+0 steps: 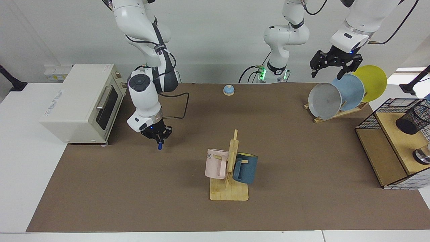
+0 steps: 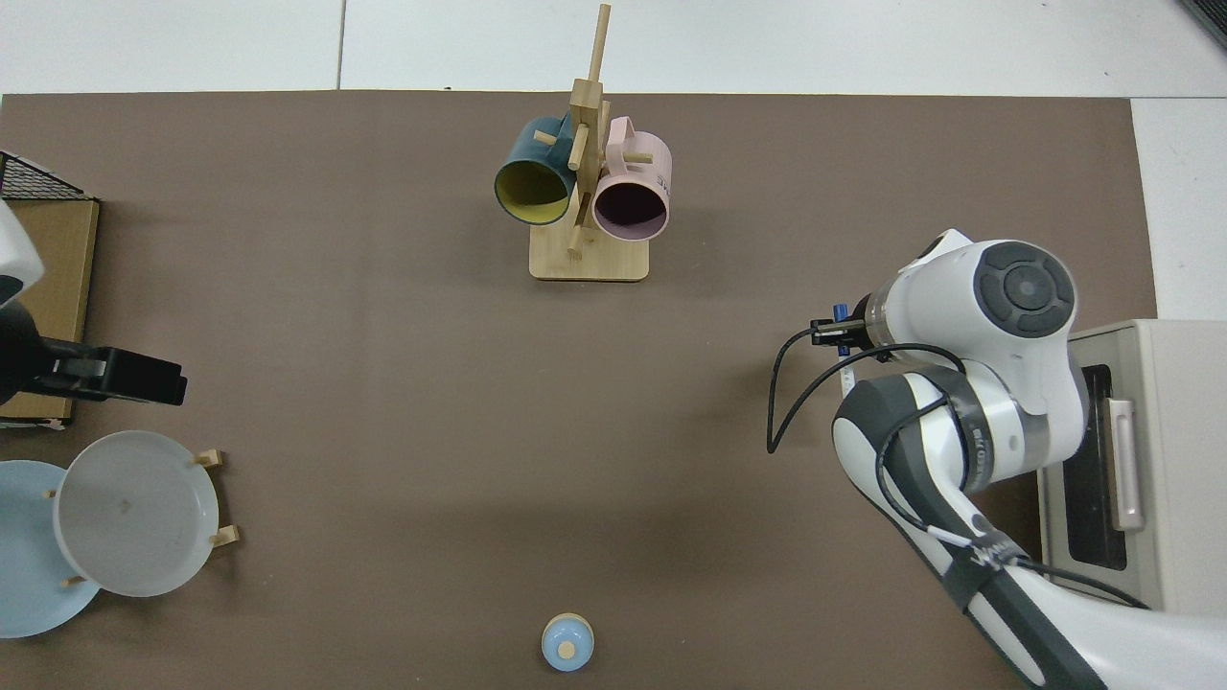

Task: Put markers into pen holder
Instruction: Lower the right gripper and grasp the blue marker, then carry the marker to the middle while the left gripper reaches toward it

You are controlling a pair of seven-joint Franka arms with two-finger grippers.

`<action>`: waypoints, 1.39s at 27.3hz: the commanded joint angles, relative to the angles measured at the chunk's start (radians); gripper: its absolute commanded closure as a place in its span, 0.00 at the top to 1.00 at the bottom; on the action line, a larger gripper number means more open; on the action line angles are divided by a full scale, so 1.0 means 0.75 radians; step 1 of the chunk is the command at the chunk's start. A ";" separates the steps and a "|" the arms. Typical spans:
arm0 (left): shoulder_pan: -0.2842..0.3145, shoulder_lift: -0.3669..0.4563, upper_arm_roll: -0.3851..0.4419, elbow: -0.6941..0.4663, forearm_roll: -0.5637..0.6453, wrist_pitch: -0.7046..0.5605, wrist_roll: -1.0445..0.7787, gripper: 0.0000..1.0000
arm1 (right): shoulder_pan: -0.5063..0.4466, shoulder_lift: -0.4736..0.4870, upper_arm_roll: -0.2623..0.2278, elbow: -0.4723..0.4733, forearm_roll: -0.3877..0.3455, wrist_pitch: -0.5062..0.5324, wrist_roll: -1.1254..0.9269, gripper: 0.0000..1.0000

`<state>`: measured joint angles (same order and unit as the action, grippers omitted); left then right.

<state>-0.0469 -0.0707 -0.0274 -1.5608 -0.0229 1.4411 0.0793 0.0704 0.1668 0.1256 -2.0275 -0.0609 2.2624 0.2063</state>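
Observation:
My right gripper hangs above the brown mat near the toaster oven, shut on the marker. The marker's blue cap points down below the fingers and is clear of the mat. From above, the blue cap and a bit of white barrel peek out beside the right arm's wrist. The pen holder, a black mesh cup, stands on the wooden shelf at the far right of the facing view, far from the marker. My left gripper waits open above the plate rack and appears in the top view as well.
A cream toaster oven sits close beside the right arm. A wooden mug tree with a pink and a blue mug stands mid-table. The plate rack, a small blue bell, a black wire basket and a steel container are also here.

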 commanded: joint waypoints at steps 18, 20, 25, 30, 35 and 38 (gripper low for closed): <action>-0.007 -0.030 -0.015 -0.042 -0.014 0.097 0.195 0.99 | 0.027 -0.374 0.027 0.239 0.171 -0.662 0.299 0.00; -0.007 -0.030 -0.015 -0.046 -0.014 0.114 0.248 0.98 | 0.070 -0.374 0.029 0.241 0.189 -0.650 0.464 0.00; -0.013 -0.032 -0.017 -0.052 -0.018 0.132 0.417 0.96 | 0.209 -0.372 0.033 0.251 0.230 -0.595 0.929 0.00; -0.015 -0.039 -0.017 -0.077 -0.043 0.169 0.734 0.96 | 0.311 -0.368 0.035 0.263 0.296 -0.505 1.350 0.00; -0.013 -0.037 -0.019 -0.089 -0.059 0.179 1.012 0.96 | 0.399 -0.321 0.035 0.304 0.321 -0.452 1.669 0.00; -0.015 -0.037 -0.017 -0.115 -0.108 0.191 1.152 0.96 | 0.454 -0.292 0.035 0.304 0.316 -0.393 1.817 0.00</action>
<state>-0.0485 -0.0713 -0.0488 -1.5871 -0.0561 1.5447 0.7876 0.3627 -0.1076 0.1592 -1.8309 0.1534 1.9121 1.4078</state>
